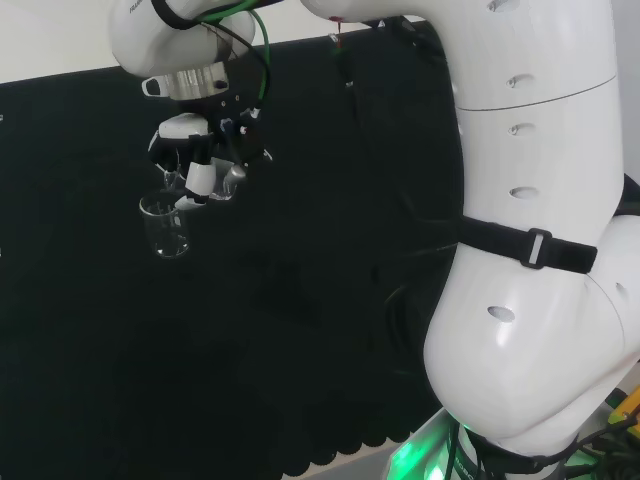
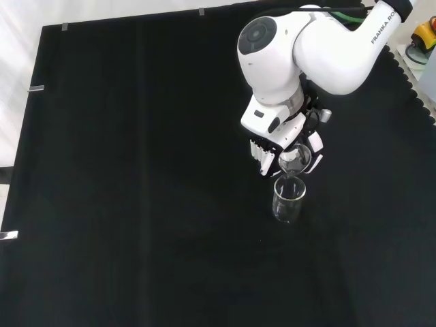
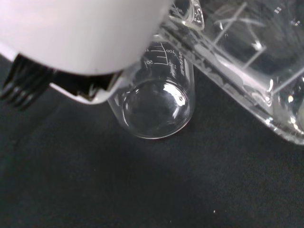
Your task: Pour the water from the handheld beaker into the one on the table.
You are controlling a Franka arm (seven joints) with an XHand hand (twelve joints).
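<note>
The hand (image 2: pixel 272 146) is curled round a small clear beaker (image 2: pixel 296 161) and holds it tilted, lip down, just above the mouth of a second clear beaker (image 2: pixel 288 199) that stands upright on the black cloth (image 2: pixel 136 204). In the head view the hand (image 1: pixel 205 160) hangs over the standing beaker (image 1: pixel 166 227). The wrist view has the held beaker (image 3: pixel 251 61) lying steeply tilted, its spout (image 3: pixel 192 14) over the graduated standing beaker (image 3: pixel 156 102), whose bottom looks nearly dry. A white part of the hand (image 3: pixel 80 33) covers one corner.
The arm's big white links (image 1: pixel 530 220) fill the right of the head view. In the front view the arm's link with a round grey cap (image 2: pixel 266 37) stands above the hand. Black cloth spreads wide to the left in the front view.
</note>
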